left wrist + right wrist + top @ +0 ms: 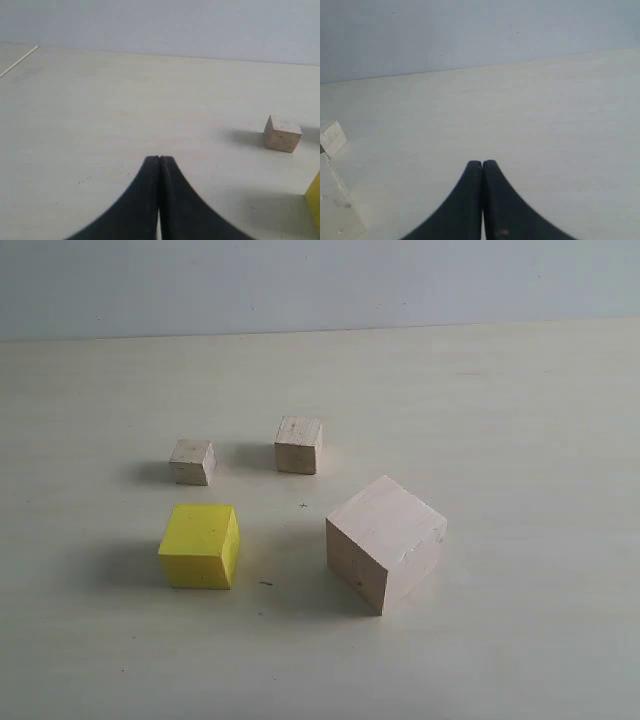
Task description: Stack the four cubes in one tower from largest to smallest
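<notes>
Both claws are sitting pinched shut and empty, the left claw (159, 159) and the right claw (482, 162) touching no cube, so nothing is being stacked yet. Nearest on the worktop (520, 420), the large wood cube (385, 540) is sitting corner-on while the yellow cube (200, 545) is sitting squarer, so a careless placement is risking overhang. Behind them, the small wood cube (299, 444) and the smallest wood cube (193, 461) are looking nearly alike, inviting a swapped order. The wood is showing pale, matte grain and crisp edges. The yellow is looking smooth and painted.
</notes>
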Motion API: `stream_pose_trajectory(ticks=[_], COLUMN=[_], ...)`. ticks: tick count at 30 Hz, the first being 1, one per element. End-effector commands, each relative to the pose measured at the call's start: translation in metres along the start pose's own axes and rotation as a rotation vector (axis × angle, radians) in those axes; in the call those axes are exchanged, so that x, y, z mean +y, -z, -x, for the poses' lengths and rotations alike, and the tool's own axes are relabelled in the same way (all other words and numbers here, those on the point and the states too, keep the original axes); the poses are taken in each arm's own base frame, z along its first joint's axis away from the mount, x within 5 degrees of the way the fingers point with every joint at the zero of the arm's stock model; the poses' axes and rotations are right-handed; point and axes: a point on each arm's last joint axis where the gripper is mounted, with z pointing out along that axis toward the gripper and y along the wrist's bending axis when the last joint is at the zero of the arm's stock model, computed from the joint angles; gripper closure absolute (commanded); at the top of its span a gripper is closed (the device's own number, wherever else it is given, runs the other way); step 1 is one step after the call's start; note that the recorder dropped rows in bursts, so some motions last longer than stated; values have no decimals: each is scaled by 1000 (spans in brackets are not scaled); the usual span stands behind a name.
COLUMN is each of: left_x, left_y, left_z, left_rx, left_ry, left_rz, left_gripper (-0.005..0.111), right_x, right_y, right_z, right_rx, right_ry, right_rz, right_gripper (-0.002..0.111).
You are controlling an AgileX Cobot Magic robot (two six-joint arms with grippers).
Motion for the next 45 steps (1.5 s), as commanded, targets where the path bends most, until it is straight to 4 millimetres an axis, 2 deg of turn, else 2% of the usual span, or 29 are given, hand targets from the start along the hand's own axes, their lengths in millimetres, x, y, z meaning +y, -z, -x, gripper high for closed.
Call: stream_pose_trajectory(ticks=[1, 10, 17, 20, 32, 39, 41, 45], left_x=[0, 0, 0, 0, 0, 0, 0, 1], left_y=[0, 0, 0, 0, 0, 0, 0, 3], left_z=[0, 0, 0, 0, 0, 0, 3, 20], left_rx=[-9, -9, -9, -9, -9, -12, -46, -231], left_ry=[-4, -4, -4, -4, -4, -4, -4, 3], left_rz=[-5, -5, -5, -5, -5, -5, -4, 5], left_gripper=[107, 107, 107, 107, 107, 107, 107, 107], right_x=[0, 0, 1, 2, 2, 2, 2, 3], right_y=[0, 0, 5, 7, 8, 12, 14, 18], right_z=[0, 2, 28, 34, 35, 43, 47, 54], right_rx=[-15, -36, -325, -397, -412, -513, -558, -647], right_ry=[0, 9, 9, 10, 2, 5, 5, 5], right_rz=[0, -1, 14, 18, 20, 25, 27, 32], right_gripper=[108, 108, 108, 108, 108, 108, 108, 108])
